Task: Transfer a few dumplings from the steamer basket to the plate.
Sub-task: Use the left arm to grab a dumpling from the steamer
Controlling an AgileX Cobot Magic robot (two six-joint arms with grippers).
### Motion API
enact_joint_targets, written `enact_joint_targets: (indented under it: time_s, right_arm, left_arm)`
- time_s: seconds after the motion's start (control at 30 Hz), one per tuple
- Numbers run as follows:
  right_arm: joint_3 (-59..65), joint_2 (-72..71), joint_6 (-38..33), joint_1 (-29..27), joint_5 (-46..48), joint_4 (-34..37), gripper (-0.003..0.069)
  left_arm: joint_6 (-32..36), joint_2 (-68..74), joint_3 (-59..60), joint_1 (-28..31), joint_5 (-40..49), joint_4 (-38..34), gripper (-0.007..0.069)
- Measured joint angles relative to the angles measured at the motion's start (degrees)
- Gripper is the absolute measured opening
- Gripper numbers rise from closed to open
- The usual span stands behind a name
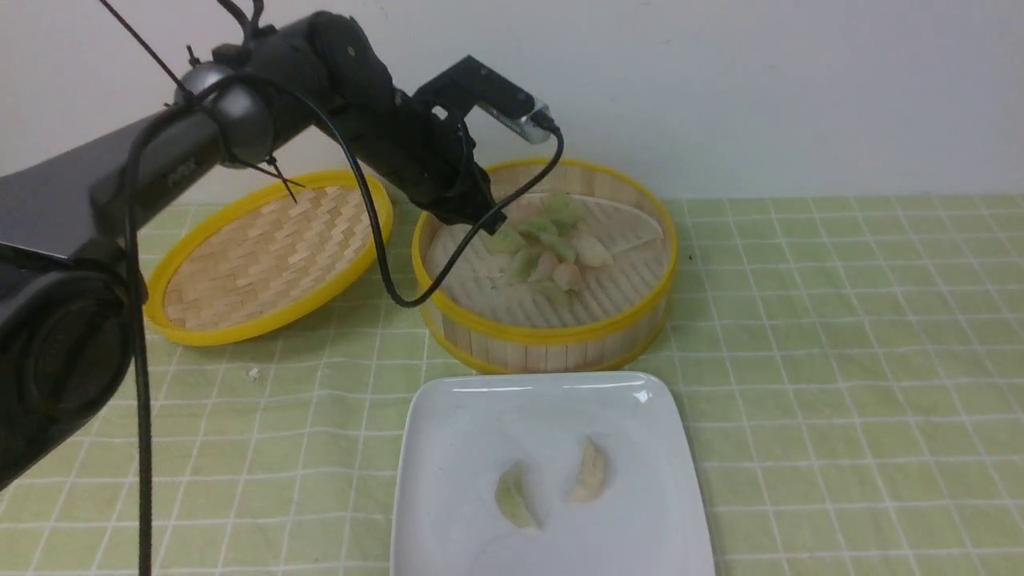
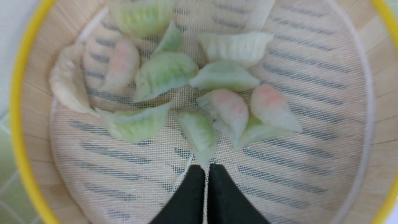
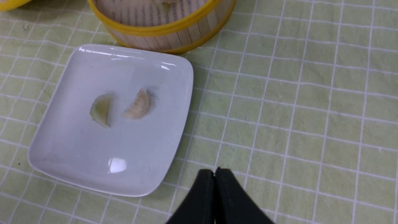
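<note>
Angled down into the steamer basket (image 1: 552,336) with the left gripper (image 2: 205,169) closed, tips above the dumplings. Held beside the plate (image 3: 77,155) with the right gripper (image 3: 214,174) closed too. Two dumplings (image 3: 101,110) on that plate, others in the basket.

Two dumplings (image 1: 590,472) on the one white plate (image 1: 472,424), a pale green one and a cream one, and over in the single steamer basket (image 1: 544,340) I make it twelve more, packed close and overlapping, so that tally could be off by one. Of those twelve, seven read green, three pinkish and two cream-white. Add one woven lid (image 1: 264,256) and one black arm (image 1: 80,184) in the front view, and that is fourteen dumplings all told.
</note>
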Motion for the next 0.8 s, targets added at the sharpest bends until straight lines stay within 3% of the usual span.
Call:
enact_joint_targets:
  time_s: [0.43,0.53,0.8]
  right_arm:
    - [0.0,0.0,0.0,0.0,0.07,0.05,-0.0015]
    - [0.0,0.0,0.0,0.0,0.07,0.05,-0.0015]
    - [0.0,0.0,0.44,0.0,0.07,0.05,-0.0015]
  left_arm:
    - [1.73,0.06,-0.05,0.0,-0.81,-2.44,0.002]
    - [2.18,2.01,-0.05,0.0,-2.62,-3.32,0.007]
    - [3.17,8.28,0.0,-0.11,-6.28,-7.04,0.0344]
